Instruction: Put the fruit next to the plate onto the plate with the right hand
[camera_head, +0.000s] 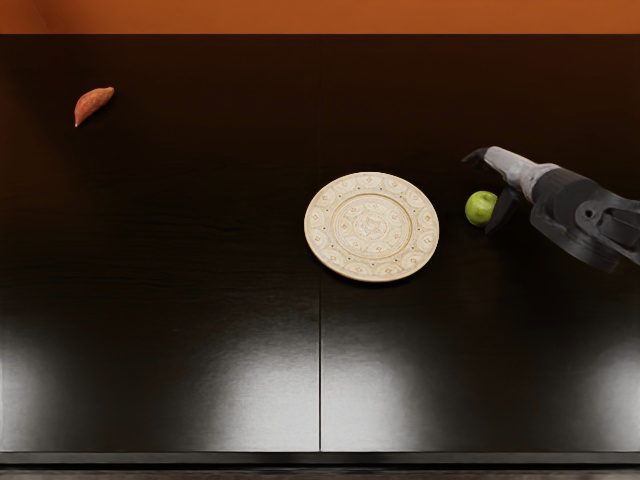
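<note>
Fruit (481, 207), small, round and green, sits on the dark table (200, 300) just to the right of the plate (316, 228), not on it. The right hand (503, 182) is close beside the fruit on its right side. Its fingers are spread apart and hold nothing. A sweet potato (93, 104) lies well away, far and left.

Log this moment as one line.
right hand open beside green fruit | green fruit on table, right of plate | left hand not in view
</note>
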